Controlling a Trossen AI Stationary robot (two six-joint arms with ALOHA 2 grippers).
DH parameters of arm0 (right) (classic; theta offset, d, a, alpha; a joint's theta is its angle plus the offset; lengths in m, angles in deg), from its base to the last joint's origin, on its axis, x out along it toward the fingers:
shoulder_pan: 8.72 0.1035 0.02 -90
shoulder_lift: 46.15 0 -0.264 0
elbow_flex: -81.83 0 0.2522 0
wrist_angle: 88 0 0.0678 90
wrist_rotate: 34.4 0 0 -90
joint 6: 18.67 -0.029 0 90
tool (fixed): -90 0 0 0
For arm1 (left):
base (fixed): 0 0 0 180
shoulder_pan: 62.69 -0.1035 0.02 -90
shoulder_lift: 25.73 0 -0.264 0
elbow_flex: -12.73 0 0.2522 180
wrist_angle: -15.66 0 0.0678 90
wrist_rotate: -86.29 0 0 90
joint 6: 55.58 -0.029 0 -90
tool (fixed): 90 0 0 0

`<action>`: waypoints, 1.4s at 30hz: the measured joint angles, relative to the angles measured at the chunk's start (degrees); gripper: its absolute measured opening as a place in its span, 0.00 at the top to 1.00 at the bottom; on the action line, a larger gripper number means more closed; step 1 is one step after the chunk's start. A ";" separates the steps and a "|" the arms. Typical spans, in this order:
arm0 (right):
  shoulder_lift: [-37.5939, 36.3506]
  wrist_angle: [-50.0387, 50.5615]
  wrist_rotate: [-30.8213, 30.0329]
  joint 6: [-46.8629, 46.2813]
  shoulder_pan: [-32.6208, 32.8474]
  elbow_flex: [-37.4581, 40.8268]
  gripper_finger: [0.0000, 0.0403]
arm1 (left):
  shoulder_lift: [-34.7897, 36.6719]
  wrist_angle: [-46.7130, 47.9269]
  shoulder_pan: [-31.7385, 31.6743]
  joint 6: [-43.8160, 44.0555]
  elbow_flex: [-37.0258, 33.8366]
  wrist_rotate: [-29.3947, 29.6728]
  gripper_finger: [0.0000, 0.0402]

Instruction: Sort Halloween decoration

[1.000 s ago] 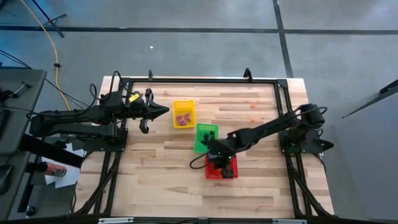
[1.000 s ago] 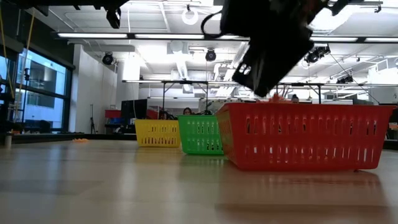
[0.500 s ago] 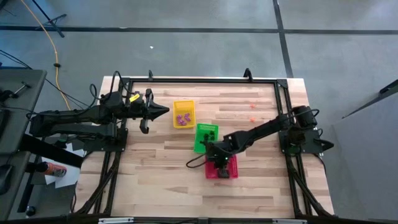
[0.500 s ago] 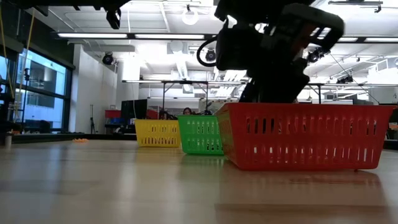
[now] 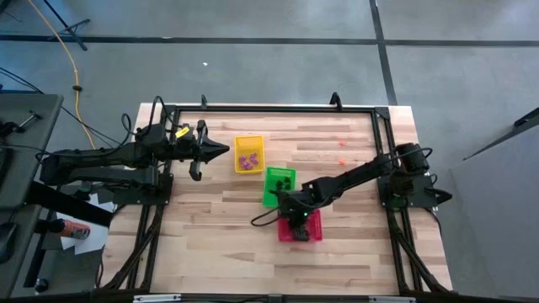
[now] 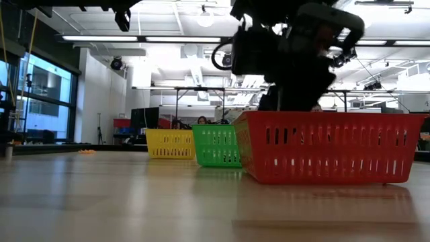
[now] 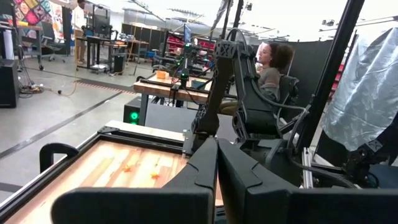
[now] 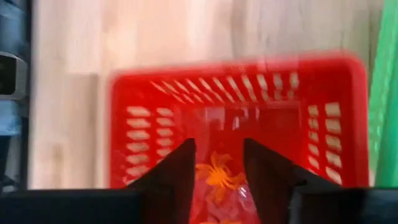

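Observation:
My right gripper (image 5: 296,225) reaches down into the red basket (image 5: 312,229), which is nearest the table's near edge. Its fingers stand open on either side of an orange spider trinket (image 8: 217,175) lying on the basket floor. In the low view the basket's wall (image 6: 329,151) hides the fingertips. Purple trinkets (image 5: 247,160) lie in the yellow basket (image 5: 248,154), and black ones (image 5: 282,182) in the green basket (image 5: 276,187). My left gripper (image 5: 226,149) waits shut, above the table's left side, left of the yellow basket.
The three baskets stand in a slanted row at mid-table, green (image 6: 216,144) touching red. A few loose orange trinkets (image 5: 343,142) lie on the wood at the far right. A black frame (image 5: 269,108) edges the table. A person (image 7: 270,62) sits beyond it.
My right gripper has gone down into the red basket and shifted slightly toward the table's left, its fingertips now below the basket's rim. The baskets have stayed where they were.

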 joint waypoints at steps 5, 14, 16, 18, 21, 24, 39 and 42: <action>-1.68 3.75 1.86 0.43 0.00 -3.59 0.55 | 0.00 0.15 -0.01 0.01 0.00 0.01 1.00; -12.78 27.00 -9.00 9.63 -0.05 -3.98 0.46 | -0.06 5.79 -0.02 -0.01 0.04 0.00 1.00; -17.01 28.12 -12.86 9.05 -0.16 -0.82 0.47 | -0.06 6.96 0.00 0.01 0.04 0.00 1.00; -22.01 28.14 -15.75 6.53 -0.41 3.36 0.47 | -0.07 7.04 -0.02 0.01 0.04 0.00 1.00; -29.90 27.57 -19.36 0.66 -0.66 10.72 0.48 | -0.06 7.07 -0.02 0.00 0.04 0.02 1.00; -38.02 26.21 -23.17 -7.44 -0.74 18.19 0.48 | -0.07 7.06 -0.04 -0.01 0.04 0.64 1.00; -54.98 -34.76 -37.65 -7.18 -5.64 38.80 0.48 | -0.04 7.04 -0.04 -0.01 0.04 5.22 1.00; -54.77 -44.76 -36.42 1.46 -8.51 36.91 0.48 | -0.04 6.81 -0.04 0.80 0.04 5.69 1.00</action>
